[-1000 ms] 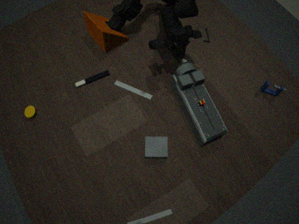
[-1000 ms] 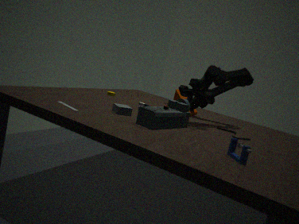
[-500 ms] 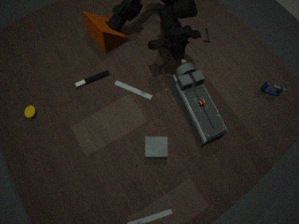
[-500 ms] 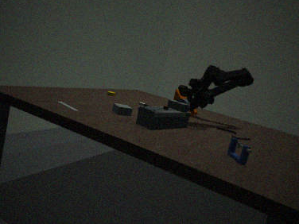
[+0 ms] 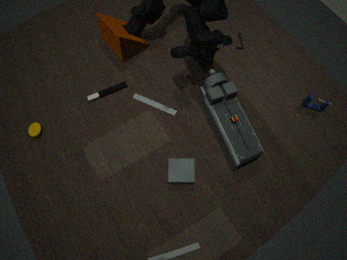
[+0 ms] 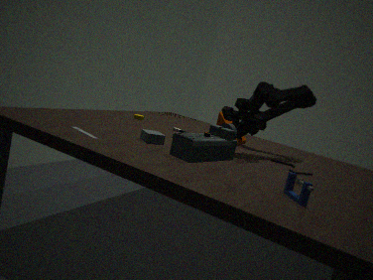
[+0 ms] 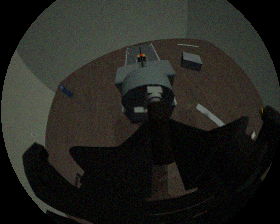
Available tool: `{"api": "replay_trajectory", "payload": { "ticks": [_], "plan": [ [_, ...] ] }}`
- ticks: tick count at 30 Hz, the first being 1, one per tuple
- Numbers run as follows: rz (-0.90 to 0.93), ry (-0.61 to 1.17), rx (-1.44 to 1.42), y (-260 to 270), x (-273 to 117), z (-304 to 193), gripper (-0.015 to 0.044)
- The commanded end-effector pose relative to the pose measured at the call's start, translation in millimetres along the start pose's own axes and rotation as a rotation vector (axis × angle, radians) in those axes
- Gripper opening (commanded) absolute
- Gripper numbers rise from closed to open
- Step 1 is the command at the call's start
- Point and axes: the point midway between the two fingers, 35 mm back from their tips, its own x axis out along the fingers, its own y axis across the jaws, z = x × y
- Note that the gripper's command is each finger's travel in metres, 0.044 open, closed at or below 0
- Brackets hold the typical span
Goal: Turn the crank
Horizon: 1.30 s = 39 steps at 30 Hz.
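The grey machine (image 5: 245,136) (image 6: 203,150) has a long slotted top and a rounded drum housing (image 5: 216,79) (image 7: 146,77) at the arm's end. The slide's small red pointer (image 5: 235,119) (image 7: 141,55) sits partway along the slot, close to yellow brass-coloured marks; whether it is exactly level is too small to tell. My gripper (image 5: 209,68) (image 6: 239,135) (image 7: 155,121) is at the crank end of the machine, shut on the crank handle. The fingers and the dark image hide most of the handle; a pale crank part (image 7: 154,92) shows just beyond the fingertips.
An orange wedge (image 5: 121,37) stands near the arm. A blue bracket (image 5: 316,105) (image 6: 298,191) (image 7: 65,91) is on the machine's far side from the grey block (image 5: 181,171) (image 6: 152,137) (image 7: 191,61). A black-and-white stick (image 5: 111,89), a pale strip (image 5: 154,104) and a yellow disc (image 5: 34,129) lie around.
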Motion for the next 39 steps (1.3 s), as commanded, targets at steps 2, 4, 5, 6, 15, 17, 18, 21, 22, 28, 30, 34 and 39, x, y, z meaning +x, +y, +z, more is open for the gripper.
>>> {"api": "replay_trajectory", "payload": {
  "ticks": [2,4,5,6,15,17,18,21,22,28,30,34,39],
  "plan": [
    [-0.025,-0.002,0.013,-9.1,1.4,-1.8,0.0],
    [-0.025,-0.002,0.013,-9.5,1.6,-1.9,0.0],
    [-0.025,-0.002,0.013,-9.7,1.7,-2.0,0.0],
    [-0.025,-0.002,0.013,-9.8,1.7,-2.1,0.0],
    [-0.025,-0.002,0.013,-11.4,2.6,-2.8,0.0],
    [-0.025,-0.002,0.013,-11.8,2.8,-3.0,0.0],
    [-0.025,-0.002,0.013,-12.0,2.9,-3.1,0.0],
    [-0.025,-0.002,0.013,-12.6,3.3,-3.4,0.0],
    [-0.025,-0.002,0.013,-12.8,3.4,-3.5,0.0],
    [-0.025,-0.002,0.013,-14.0,4.2,-4.2,0.0],
    [-0.025,-0.002,0.013,-14.5,4.5,-4.5,0.0],
    [-0.025,-0.002,0.013,-15.4,5.2,-5.1,0.0],
    [-0.025,-0.002,0.013,-16.6,6.2,-5.9,0.0]
  ]
}}
